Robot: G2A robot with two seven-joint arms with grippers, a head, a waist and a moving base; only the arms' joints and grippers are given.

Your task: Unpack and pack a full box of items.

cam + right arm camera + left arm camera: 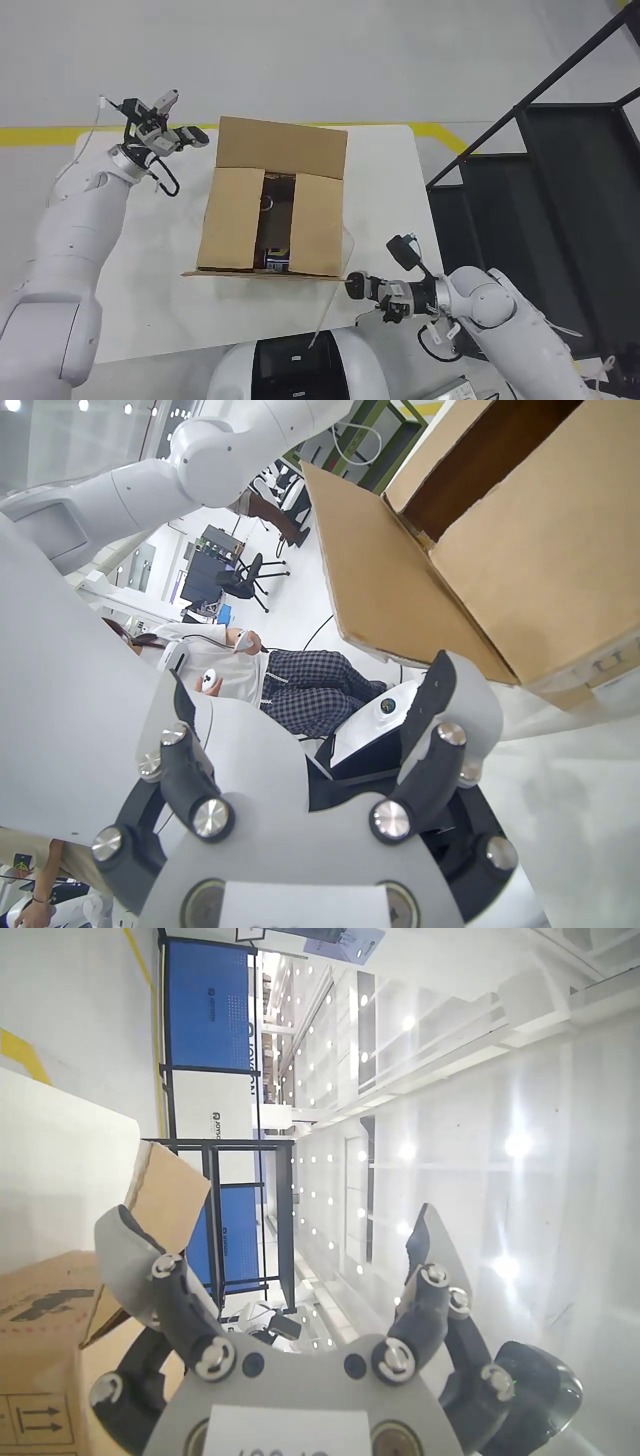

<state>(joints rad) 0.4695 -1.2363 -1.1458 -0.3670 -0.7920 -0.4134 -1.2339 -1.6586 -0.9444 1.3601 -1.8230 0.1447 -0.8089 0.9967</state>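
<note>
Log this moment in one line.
box: flaps partly open | left claw: open, empty, beside box | right claw: open, empty, at box corner

Top view: from above the robot's arms, facing down on the table [385, 190]; far enough to take in the whole table, the box [232, 218] in its middle, the left gripper [188, 118] and the right gripper [352, 286]
Left wrist view: from just behind the left gripper [270, 1228], by the far left corner of the table; it faces nearly level across the room, which appears turned on its side; one corner of the box [40, 1308] is close
Right wrist view: from just behind the right gripper [310, 675], at the near edge of the table; it faces the box [525, 550] from low and very near
Shared: the box is in all three views; each wrist view's gripper is also in the top view
</note>
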